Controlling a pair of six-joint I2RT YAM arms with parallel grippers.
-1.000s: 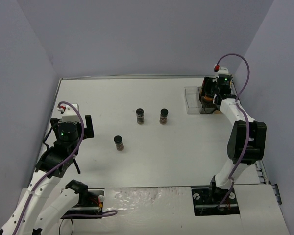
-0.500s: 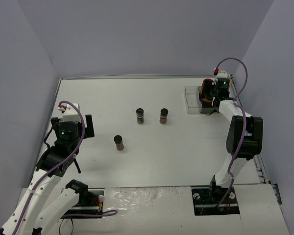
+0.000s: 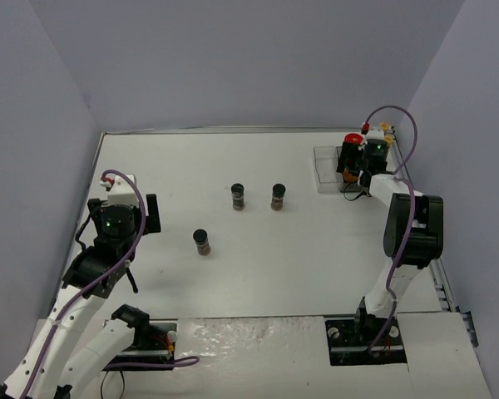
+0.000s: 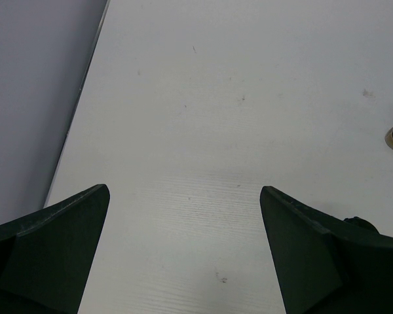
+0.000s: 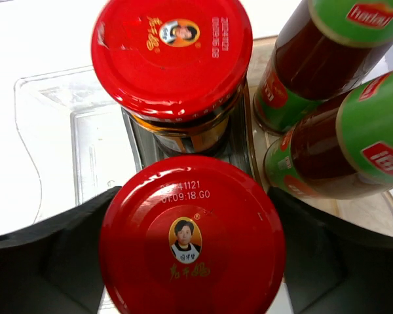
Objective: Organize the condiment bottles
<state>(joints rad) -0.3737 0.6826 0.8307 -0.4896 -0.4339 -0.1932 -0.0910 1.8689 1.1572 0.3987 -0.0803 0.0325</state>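
Starting on the left: got the left gripper [image 4: 185, 191] hanging low over the table [image 4: 203, 98] near its left edge, fingers spread all the way apart, nothing between them.

Bit nearer the bases on the top view: lone black-capped jar [image 3: 201, 242], upright, off to the right of that gripper and well apart from it. Behind that, roughly mid-table, two more upright ones side by side with a gap between: left jar of the pair [image 3: 238, 197] and right jar of the pair [image 3: 278, 197].

Way out in the far right corner: three-compartment tray [image 3: 323, 170] with the right gripper [image 5: 195, 193] down at it. From the right wrist, near red-lidded jar [image 5: 191, 239] sitting smack between the fingers. Honestly can't tell if it's being squeezed or just flanked, contact hidden under the lid. Just beyond it, far red-lidded jar [image 5: 171, 49] in the grey middle compartment [image 5: 139, 140]. To the right of both, in the amber compartment [image 5: 373, 216], upper sauce bottle [image 5: 327, 59] and lower sauce bottle [image 5: 340, 140], close together, red-green labels showing. Clear compartment [image 5: 72, 131] on the left side of the jars.
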